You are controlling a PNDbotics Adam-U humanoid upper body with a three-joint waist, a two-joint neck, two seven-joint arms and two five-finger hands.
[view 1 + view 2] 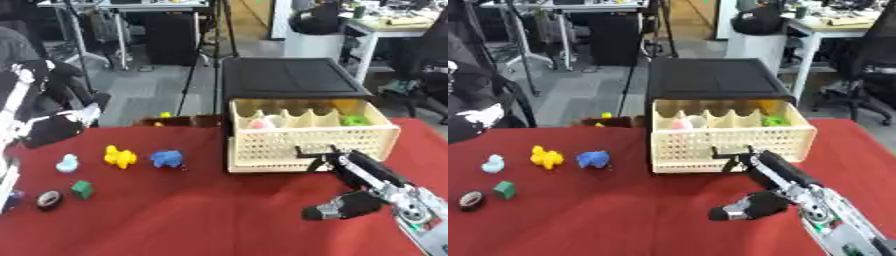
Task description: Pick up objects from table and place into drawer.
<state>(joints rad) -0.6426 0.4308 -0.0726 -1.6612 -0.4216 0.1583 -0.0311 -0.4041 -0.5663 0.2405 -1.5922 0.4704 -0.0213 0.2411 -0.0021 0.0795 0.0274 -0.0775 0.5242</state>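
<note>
Five small things wait on the left of the frame, well apart from our right hand [750,162]: a yellow toy [120,157], a blue toy [166,158], a pale blue figure [67,163], a green block [81,189] and a dark round piece [49,199]. The cream drawer [306,145] stands pulled out at centre right under its black cabinet [289,77], with a pink-and-white thing [261,123] and a green thing [354,120] already in its compartments.

Our right hand's fingers stand spread apart in front of the drawer, holding nothing. Our left hand shows at the frame's left edge.

We judge the risk to lie in the long reach: crossing from the drawer to the toys, the forearm could brush the drawer front and push it partly shut, or sweep the blue toy aside. The small toys may also roll or tip when pinched.

The table [192,215] wears a red cloth, which could ruck under a dragging hand. Behind it we see a grey floor, tripod legs, desks and office chairs.
</note>
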